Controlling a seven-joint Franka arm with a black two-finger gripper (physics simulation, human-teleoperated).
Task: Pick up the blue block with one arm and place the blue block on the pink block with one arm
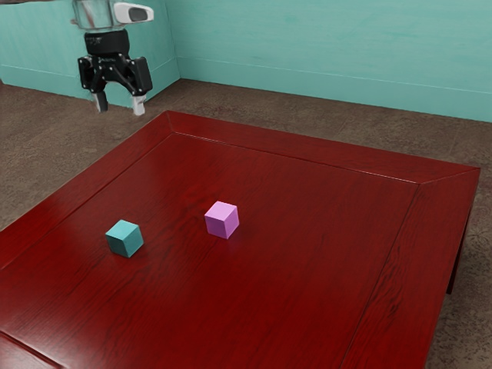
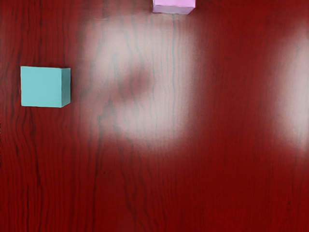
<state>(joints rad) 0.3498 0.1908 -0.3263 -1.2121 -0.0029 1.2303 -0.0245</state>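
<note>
At the exterior view's upper left, your gripper (image 1: 119, 104) hangs empty, fingers spread. The blue block (image 1: 124, 237) rests on the table (image 1: 323, 269), well below, near the pink block (image 1: 222, 219) but apart. Likely rigid, light: pinch opposite flat side faces squarely.

Dark red wooden table (image 1: 323, 254) on mottled brown floor (image 1: 46, 131), teal walls (image 1: 323, 38) behind.
</note>
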